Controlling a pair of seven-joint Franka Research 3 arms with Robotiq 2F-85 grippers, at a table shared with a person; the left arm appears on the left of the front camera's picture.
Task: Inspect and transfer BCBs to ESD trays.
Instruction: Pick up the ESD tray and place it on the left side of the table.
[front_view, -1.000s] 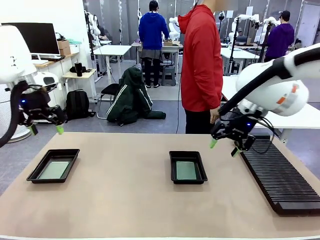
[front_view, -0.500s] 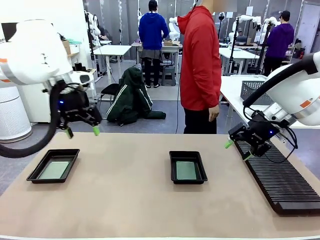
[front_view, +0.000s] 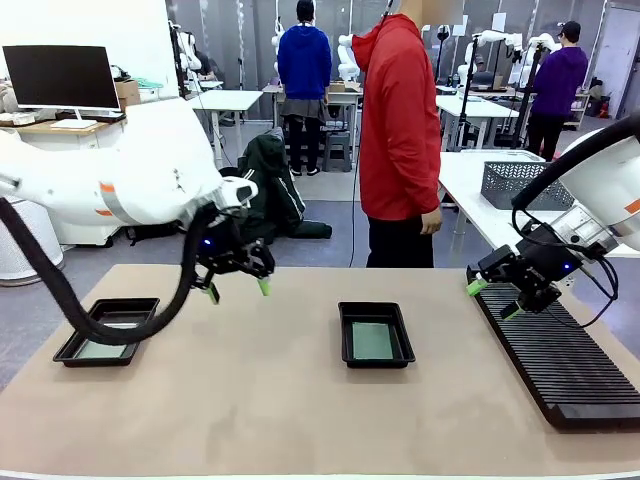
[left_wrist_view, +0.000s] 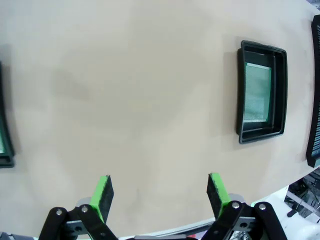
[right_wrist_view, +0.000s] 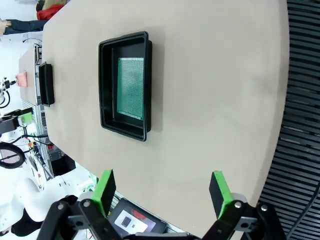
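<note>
Two black ESD trays lie on the tan table. The middle tray (front_view: 345, 335) holds a green BCB (front_view: 372, 341). The left tray (front_view: 135, 308) holds another BCB (front_view: 100, 349) and is partly hidden by my left arm's cable. My left gripper (front_view: 238, 292) hangs open and empty above the table between the two trays. Its wrist view has the middle tray (left_wrist_view: 241, 95) and its BCB (left_wrist_view: 257, 94) far ahead of the left gripper (left_wrist_view: 160, 192). My right gripper (front_view: 493, 298) hangs open and empty over the rack's far-left edge. Its wrist view has the same tray (right_wrist_view: 107, 90) and BCB (right_wrist_view: 131, 88).
A long black slotted rack (front_view: 560, 355) runs along the table's right side. A person in a red hoodie (front_view: 400, 130) stands at the far edge. A grey mesh basket (front_view: 512, 184) sits on a white table behind. Bare tabletop lies between the trays and in front of them.
My left arm has swung right, from beyond the left tray to the space between the trays. My right gripper has drifted right toward the rack. Both stayed open.
</note>
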